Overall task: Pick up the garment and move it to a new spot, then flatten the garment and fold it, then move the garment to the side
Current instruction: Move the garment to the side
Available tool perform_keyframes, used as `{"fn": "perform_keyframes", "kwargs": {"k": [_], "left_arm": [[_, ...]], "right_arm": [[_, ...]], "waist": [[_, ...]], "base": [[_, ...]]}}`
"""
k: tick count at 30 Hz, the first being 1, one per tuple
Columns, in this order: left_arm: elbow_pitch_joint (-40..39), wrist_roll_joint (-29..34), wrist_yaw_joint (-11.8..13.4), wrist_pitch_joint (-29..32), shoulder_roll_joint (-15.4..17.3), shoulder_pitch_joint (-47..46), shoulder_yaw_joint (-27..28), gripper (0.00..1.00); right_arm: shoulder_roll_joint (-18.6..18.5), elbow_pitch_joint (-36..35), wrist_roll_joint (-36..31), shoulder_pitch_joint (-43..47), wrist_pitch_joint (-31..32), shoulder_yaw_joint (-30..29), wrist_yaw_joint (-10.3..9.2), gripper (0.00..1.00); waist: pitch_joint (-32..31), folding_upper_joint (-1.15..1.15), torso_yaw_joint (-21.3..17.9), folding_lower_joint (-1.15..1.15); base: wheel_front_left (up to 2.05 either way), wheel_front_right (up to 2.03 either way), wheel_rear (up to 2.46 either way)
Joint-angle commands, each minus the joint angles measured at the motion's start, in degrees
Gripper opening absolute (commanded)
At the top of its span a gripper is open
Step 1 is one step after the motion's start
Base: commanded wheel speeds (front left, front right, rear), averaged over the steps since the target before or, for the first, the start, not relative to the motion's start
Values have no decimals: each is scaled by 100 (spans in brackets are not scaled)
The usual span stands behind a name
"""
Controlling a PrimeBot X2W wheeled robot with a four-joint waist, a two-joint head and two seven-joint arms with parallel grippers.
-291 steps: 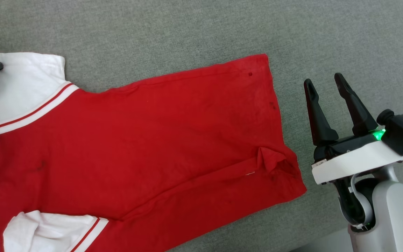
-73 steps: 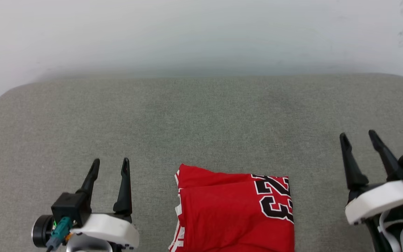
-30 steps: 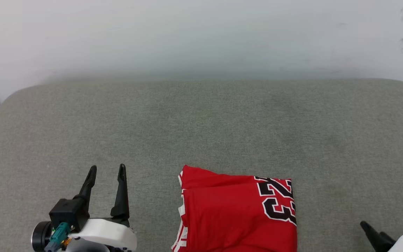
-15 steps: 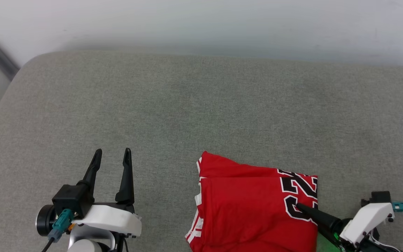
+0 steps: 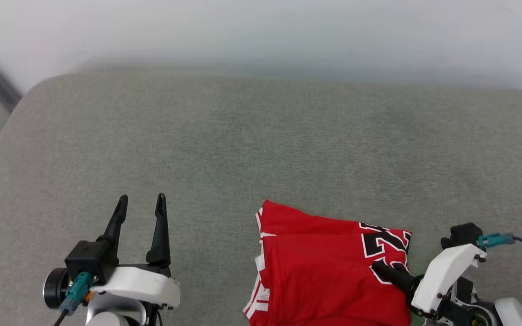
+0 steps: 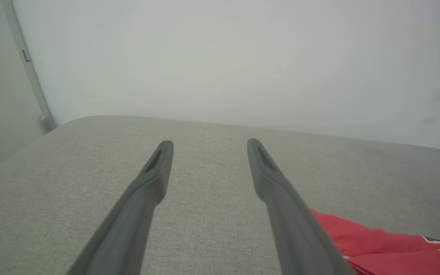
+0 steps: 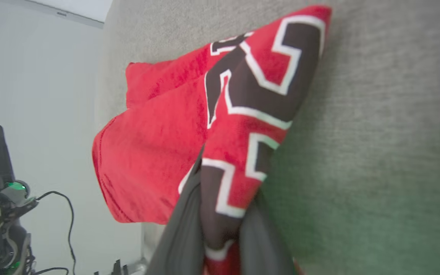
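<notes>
You saw the garment as soft matt cloth, the worktop as coarse grey woven fabric.

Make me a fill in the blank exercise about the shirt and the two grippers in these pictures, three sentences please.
1. The folded garment is mostly ____ in colour, with black numerals edged in white.
2. The right gripper pinches the ____ between its two fingers.
3. The left gripper holds nothing, and its jaws stand ____.

Missing words: red; garment; open.
</notes>
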Motion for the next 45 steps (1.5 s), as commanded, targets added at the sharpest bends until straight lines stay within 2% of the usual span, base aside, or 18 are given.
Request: {"fn": "perform_keyframes", "kwargs": {"k": [1,6,12,18,25,31,37,45], "left_arm": [[-5,35,15,-38,4,73,5,100],[-94,38,36,-38,45,189,13,100],[-247,95,69,-21,92,197,-14,100],[-481,199,44,40,138,-24,-84,100],[-845,444,-34,282,361,-490,-199,100],[-1107,642,-148,554,544,-1036,-256,100],[-1369,843,-263,821,651,-1623,-366,100],[-1579,1026,-391,1057,698,-2093,-529,100]], "right_arm": [[-59,-33,-72,-29,-37,37,-2,0],[-517,-206,-1441,-215,-235,540,-2,0],[-759,-314,-2675,-576,-216,760,-2,0],[-825,-277,-3195,-1063,-384,787,-3,0],[-882,328,-3670,-1877,-939,536,-3,0],[-849,1104,-3992,-2644,-1603,-126,-3,0],[-984,1699,-4305,-3395,-2235,-792,-3,0],[-1111,2413,-4811,-4004,-2887,-1567,-4,0]], "waist": [[-98,0,-121,0],[-248,0,-601,0],[-195,0,-1385,0],[176,0,-2180,0],[901,0,-2824,0],[1595,0,-2911,0],[2288,0,-2761,0],[2830,0,-2556,0]], "base": [[0,0,0],[0,0,0],[0,0,0],[0,0,0],[0,0,0],[0,0,0],[0,0,0],[0,0,0]]}}
